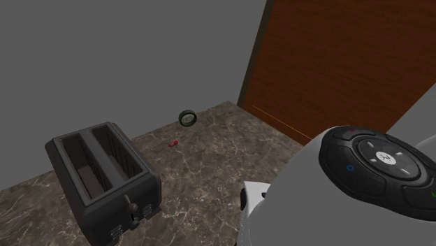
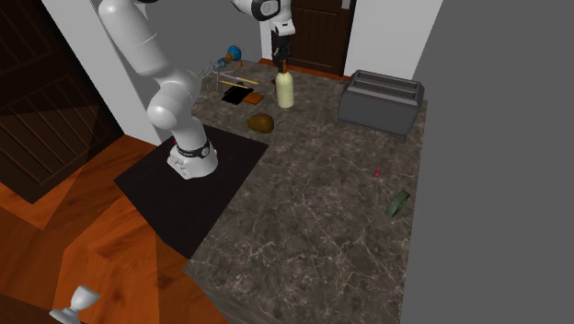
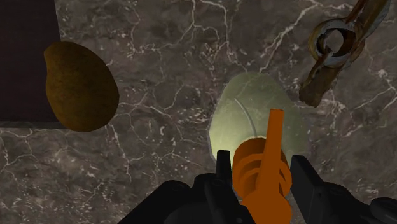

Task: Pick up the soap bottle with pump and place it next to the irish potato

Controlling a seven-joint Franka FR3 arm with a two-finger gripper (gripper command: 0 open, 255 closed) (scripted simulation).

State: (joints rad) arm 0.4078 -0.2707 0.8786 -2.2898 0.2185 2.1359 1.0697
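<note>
The soap bottle (image 2: 285, 90) has a pale cream body and an orange pump (image 3: 261, 170). It stands upright at the far end of the dark marble counter (image 2: 322, 212); I cannot tell whether its base touches the surface. My gripper (image 2: 281, 57) comes down from above and is shut on the pump, with a black finger (image 3: 222, 170) on each side of the pump's collar. The pale body (image 3: 251, 111) shows below the pump. The brown potato (image 2: 262, 122) lies on the counter a short way from the bottle, toward the robot's base, and also appears in the wrist view (image 3: 79, 86).
A dark two-slot toaster (image 1: 105, 175) stands on the counter. A green ring (image 1: 186, 118) and a small red item (image 1: 172, 142) lie beyond it. A rusty ringed tool (image 3: 334, 44) lies close to the bottle. A brown door (image 1: 335, 63) is behind the counter.
</note>
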